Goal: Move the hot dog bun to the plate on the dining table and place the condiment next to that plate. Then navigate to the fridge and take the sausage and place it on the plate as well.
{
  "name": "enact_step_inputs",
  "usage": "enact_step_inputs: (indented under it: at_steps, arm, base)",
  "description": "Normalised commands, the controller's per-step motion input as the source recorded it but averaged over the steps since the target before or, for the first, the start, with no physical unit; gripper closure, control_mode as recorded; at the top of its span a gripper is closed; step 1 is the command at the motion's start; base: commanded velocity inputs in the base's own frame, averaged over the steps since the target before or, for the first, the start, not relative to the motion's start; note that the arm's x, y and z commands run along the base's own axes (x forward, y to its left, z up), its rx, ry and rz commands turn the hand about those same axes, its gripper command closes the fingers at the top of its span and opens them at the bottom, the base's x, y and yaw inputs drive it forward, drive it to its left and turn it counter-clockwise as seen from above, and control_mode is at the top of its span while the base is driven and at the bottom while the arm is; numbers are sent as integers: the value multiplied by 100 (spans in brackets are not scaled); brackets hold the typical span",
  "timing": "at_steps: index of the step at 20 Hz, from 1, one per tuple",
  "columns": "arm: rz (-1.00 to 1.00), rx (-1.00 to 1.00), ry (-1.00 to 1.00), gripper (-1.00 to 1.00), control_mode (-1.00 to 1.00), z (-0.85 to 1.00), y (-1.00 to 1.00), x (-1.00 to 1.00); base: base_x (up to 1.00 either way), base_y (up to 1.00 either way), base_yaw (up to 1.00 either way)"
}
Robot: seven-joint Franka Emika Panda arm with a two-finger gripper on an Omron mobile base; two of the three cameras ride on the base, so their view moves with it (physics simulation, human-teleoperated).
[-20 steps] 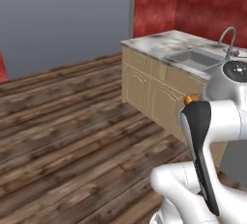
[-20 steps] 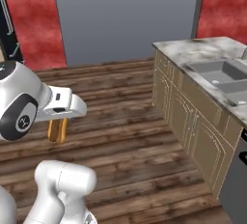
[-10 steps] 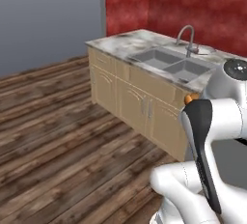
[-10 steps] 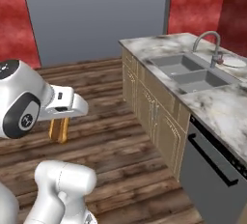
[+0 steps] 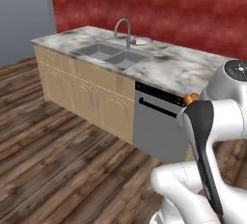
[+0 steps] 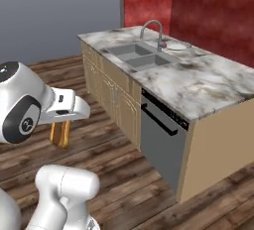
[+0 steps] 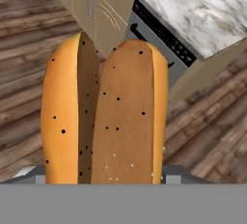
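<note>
- One hot dog bun (image 7: 103, 114) is gripped between the fingers of the gripper (image 6: 60, 134); the hand view shows its two orange-brown, speckled halves side by side, split lengthwise.
- From the right base view, the bun hangs below the white hand, above the wooden floor (image 6: 104, 140) and apart from the counter.
- From the left base view, an orange tip of the bun (image 5: 189, 99) peeks out beside the arm.
- Ahead stands a counter with a veined marble top (image 5: 169, 68), an inset double sink (image 5: 112, 54) and an arched steel tap (image 5: 124, 30).
- Pale wooden cabinet doors (image 6: 106, 97) front the counter, with a grey dishwasher (image 6: 159, 140) beside them.
- Behind the counter rises a red wall (image 5: 159, 10).
</note>
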Motion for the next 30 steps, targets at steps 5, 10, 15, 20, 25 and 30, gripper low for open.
enact_step_inputs:
  at_steps: [5, 10, 15, 20, 25, 30]
  arm:
    - [0, 0, 0, 100, 100, 0, 0, 0]
    - [0, 0, 0, 100, 100, 0, 0, 0]
    - [0, 0, 0, 100, 100, 0, 0, 0]
    - [0, 0, 0, 100, 100, 0, 0, 0]
    - [0, 0, 0, 100, 100, 0, 0, 0]
    - [0, 0, 0, 100, 100, 0, 0, 0]
  base:
    - [-9, -89, -26]
    - [10, -100, -12]
    - [41, -100, -3]
    - [60, -100, 0]
    - [73, -100, 0]
    - [74, -100, 0]
